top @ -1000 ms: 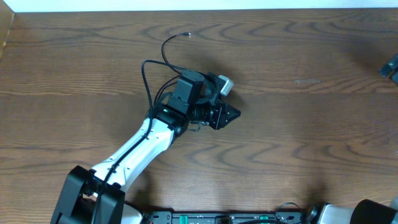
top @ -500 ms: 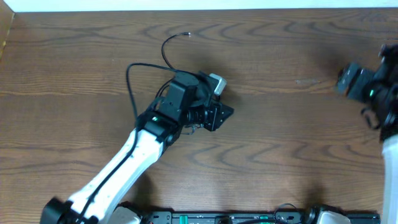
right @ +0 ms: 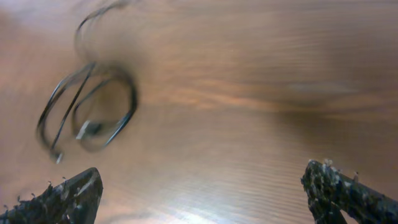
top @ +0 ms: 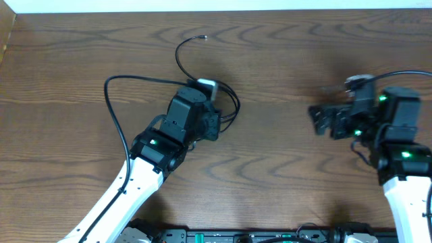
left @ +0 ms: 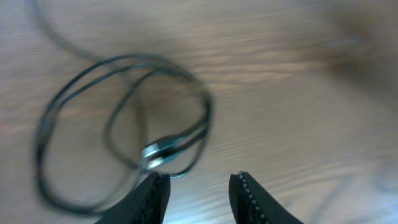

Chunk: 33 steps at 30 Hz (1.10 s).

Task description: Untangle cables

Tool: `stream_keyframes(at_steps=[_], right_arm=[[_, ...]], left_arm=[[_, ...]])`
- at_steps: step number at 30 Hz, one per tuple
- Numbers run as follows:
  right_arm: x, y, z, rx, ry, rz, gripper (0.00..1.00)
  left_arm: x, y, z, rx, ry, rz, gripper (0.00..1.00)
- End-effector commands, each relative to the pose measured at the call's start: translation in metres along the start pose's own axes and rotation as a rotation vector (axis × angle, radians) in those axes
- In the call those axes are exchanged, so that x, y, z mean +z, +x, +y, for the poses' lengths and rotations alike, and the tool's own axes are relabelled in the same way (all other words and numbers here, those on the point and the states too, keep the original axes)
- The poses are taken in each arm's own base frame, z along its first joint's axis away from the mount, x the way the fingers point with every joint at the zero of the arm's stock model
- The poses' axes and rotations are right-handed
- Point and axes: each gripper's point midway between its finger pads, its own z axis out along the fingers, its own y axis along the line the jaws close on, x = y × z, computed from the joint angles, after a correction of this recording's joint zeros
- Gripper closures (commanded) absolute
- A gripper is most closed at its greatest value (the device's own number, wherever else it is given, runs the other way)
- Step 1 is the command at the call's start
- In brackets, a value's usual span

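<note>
A thin black cable [top: 233, 102] lies coiled on the wooden table, and one plug end [top: 203, 37] trails toward the far edge. In the left wrist view the coil [left: 206, 111] lies just ahead of my fingertips with a silvery plug [left: 158, 151] inside it. No white cable can be made out. My left gripper [top: 217, 125] [left: 199, 186] is open and empty, right at the coil's near side. My right gripper [top: 320, 119] [right: 202, 186] is wide open and empty, well to the right of the coil [right: 130, 102].
The left arm's thicker black lead [top: 112, 82] arcs over the table to the left of the coil. A pale strip [top: 202, 5] runs along the table's far edge. Bare wood lies between the two grippers.
The right arm has come in from the right edge toward the middle. The left arm has drawn back to the left, so the coil now shows beside its gripper.
</note>
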Motion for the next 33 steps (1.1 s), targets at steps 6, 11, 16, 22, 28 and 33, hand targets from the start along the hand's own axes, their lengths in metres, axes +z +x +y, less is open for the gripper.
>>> stream_keyframes(at_steps=[6,11,16,22,28,33], right_arm=[[0.027,0.037,0.031,-0.185,-0.048,0.105,0.01],[0.043,0.055,0.044,-0.226,-0.092,0.176,0.01],[0.062,0.062,0.058,-0.234,-0.128,0.209,0.01],[0.091,0.066,0.058,-0.119,-0.092,0.235,0.01],[0.111,0.084,0.035,0.011,0.077,0.297,0.01],[0.115,0.090,0.018,0.055,0.258,0.275,0.01]], left_arm=[[-0.007,0.007,0.039,-0.063,-0.217,0.003,0.61],[-0.010,0.007,0.052,-0.102,-0.292,-0.011,0.60],[-0.009,0.012,0.062,-0.138,-0.350,-0.005,0.54],[0.009,0.027,0.058,-0.130,-0.333,0.075,0.51],[0.043,0.050,0.066,-0.106,-0.374,0.181,0.51],[0.072,0.060,0.069,-0.102,-0.387,0.213,0.51]])
